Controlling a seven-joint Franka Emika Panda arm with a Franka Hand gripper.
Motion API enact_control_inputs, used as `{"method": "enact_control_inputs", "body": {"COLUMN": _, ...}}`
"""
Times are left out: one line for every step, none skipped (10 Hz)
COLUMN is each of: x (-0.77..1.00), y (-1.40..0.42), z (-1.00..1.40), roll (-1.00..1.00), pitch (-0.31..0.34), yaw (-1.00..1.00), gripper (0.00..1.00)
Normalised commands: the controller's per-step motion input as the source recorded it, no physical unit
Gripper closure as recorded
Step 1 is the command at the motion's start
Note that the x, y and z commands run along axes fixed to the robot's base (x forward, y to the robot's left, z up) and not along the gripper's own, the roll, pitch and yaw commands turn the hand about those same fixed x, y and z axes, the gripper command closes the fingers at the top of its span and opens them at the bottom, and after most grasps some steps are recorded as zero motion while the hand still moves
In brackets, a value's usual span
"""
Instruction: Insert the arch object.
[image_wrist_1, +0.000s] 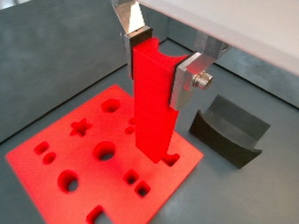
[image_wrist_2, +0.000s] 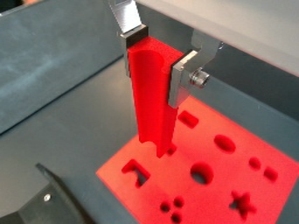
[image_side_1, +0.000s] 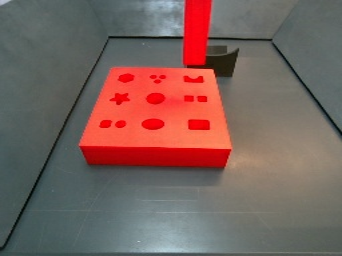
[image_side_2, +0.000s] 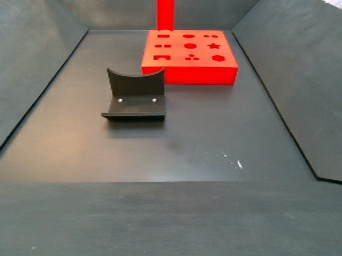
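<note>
The arch object (image_wrist_1: 155, 96) is a tall bright red bar. My gripper (image_wrist_1: 160, 57) is shut on its upper end, one silver finger (image_wrist_1: 187, 80) on each side, and holds it upright; both wrist views show this (image_wrist_2: 158, 54). The bar (image_wrist_2: 152, 96) hangs above the flat red board (image_wrist_1: 82, 162) with shaped holes, its lower end over the board's edge by an arch-shaped hole (image_side_1: 195, 78). In both side views the bar (image_side_1: 198, 30) (image_side_2: 167, 13) runs out of the frame at the top, and the gripper is out of view.
The dark fixture (image_side_2: 134, 95) with a curved notch stands on the grey floor beside the board (image_side_2: 190, 55); it also shows in a side view (image_side_1: 223, 60) and a wrist view (image_wrist_1: 228, 129). Grey walls (image_side_1: 54, 90) enclose the floor.
</note>
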Motion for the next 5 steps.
{"method": "enact_control_inputs", "body": {"x": 0.0, "y": 0.18, "z": -0.12, "roll": 0.0, "pitch": 0.0, "yaw": -0.26, "gripper": 1.0}}
{"method": "enact_control_inputs", "body": {"x": 0.05, "y": 0.0, "z": -0.01, "roll": -0.02, "pitch": 0.0, "yaw": -0.04, "gripper": 1.0}}
{"method": "enact_control_inputs", "body": {"x": 0.09, "y": 0.0, "z": -0.11, "roll": 0.0, "pitch": -0.007, "yaw": 0.0, "gripper": 1.0}}
{"method": "enact_control_inputs", "body": {"x": 0.24, "y": 0.29, "z": -0.28, "roll": 0.09, "pitch": 0.0, "yaw": 0.0, "gripper": 1.0}}
{"method": "enact_control_inputs", "body": {"x": 0.25, "y": 0.43, "z": -0.33, "roll": 0.08, "pitch": 0.0, "yaw": 0.09, "gripper": 1.0}}
